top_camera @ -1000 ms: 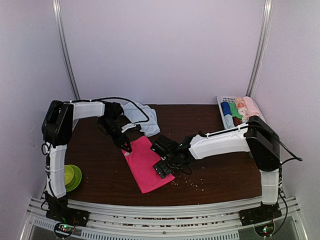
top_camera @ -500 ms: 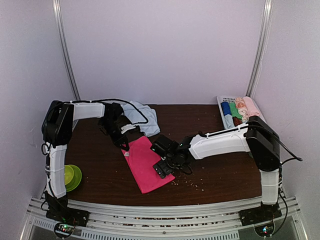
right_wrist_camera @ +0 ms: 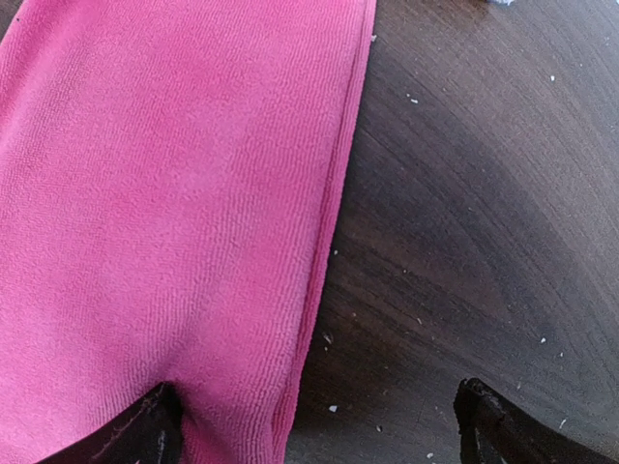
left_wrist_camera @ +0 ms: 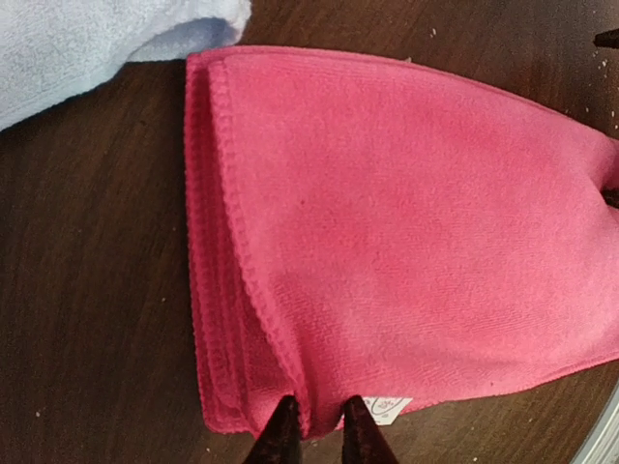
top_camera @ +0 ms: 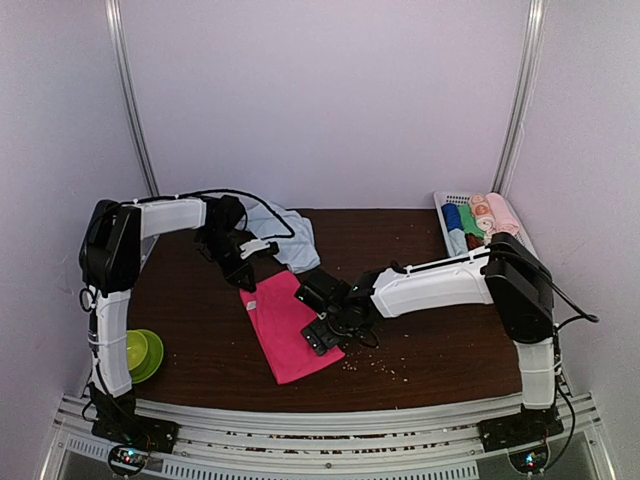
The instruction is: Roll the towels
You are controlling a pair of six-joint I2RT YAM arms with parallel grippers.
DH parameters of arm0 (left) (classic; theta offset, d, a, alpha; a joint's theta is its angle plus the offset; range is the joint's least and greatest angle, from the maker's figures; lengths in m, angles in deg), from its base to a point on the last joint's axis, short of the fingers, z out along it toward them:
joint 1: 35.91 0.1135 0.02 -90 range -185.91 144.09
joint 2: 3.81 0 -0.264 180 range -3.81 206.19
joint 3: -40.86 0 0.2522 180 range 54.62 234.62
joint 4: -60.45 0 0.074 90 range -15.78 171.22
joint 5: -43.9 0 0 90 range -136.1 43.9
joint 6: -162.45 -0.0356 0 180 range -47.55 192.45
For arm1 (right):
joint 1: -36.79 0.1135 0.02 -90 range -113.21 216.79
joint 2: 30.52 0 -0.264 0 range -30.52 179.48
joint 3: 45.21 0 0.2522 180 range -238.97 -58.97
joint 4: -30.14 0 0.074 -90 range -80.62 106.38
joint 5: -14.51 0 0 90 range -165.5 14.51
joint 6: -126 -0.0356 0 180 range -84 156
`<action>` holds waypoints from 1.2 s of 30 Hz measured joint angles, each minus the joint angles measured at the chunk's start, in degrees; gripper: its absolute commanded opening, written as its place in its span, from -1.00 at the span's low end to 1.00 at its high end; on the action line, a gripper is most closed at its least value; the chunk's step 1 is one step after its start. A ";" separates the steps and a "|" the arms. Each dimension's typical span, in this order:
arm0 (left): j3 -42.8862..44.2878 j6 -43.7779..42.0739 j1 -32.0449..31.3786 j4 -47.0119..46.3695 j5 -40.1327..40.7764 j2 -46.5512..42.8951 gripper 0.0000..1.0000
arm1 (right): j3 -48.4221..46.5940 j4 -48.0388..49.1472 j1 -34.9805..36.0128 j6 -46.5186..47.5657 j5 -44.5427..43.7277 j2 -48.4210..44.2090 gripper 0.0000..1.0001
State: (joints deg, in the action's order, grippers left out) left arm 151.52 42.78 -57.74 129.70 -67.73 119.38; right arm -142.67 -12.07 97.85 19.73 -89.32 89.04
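My left arm rises from its base, bends at the shoulder and reaches rightward along the far side of the table [top_camera: 430, 260], the wrist dipping so that my left gripper [top_camera: 247, 287] comes down on a far corner of the pink towel [top_camera: 290, 335]. In the left wrist view that gripper [left_wrist_camera: 317, 430] has its two fingers drawn close together, with a small ridge of the pink towel [left_wrist_camera: 406, 222] pinched between them at the hem, and the white tag [left_wrist_camera: 387, 409] lies just to the right of the fingertips. Ahead of those fingers the towel spreads out flat, its folded layers showing as stacked edges on the left. Beyond its far left corner lies the blue towel [left_wrist_camera: 87, 48], rumpled (whether the two touch I cannot tell). My right arm stretches low and leftward from its own base, the forearm nearly level, ending in my right gripper [top_camera: 322, 325] at the towel's opposite side. Its jaws stand wide apart: in the right wrist view the gripper [right_wrist_camera: 319, 425] straddles the towel's long edge, one finger on the pink towel [right_wrist_camera: 164, 193] and the other over bare wood scattered with pale crumbs. It holds nothing.
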 measured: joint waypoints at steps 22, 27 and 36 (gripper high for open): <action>1.73 -1.55 0.02 4.70 5.66 -0.48 0.05 | -1.11 -0.92 0.52 0.07 -1.25 0.61 0.99; 1.77 -1.77 0.02 4.59 3.93 -0.35 0.02 | -1.11 -0.92 0.63 0.04 -1.49 0.61 0.99; 2.89 -1.62 0.02 4.44 3.21 1.49 -0.04 | -1.11 -0.92 0.72 0.02 -1.64 0.63 0.99</action>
State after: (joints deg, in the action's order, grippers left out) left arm 154.41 41.16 -57.72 134.14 -64.51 120.87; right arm -143.79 -12.98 98.57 19.75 -90.96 89.68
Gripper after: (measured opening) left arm 0.498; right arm 0.994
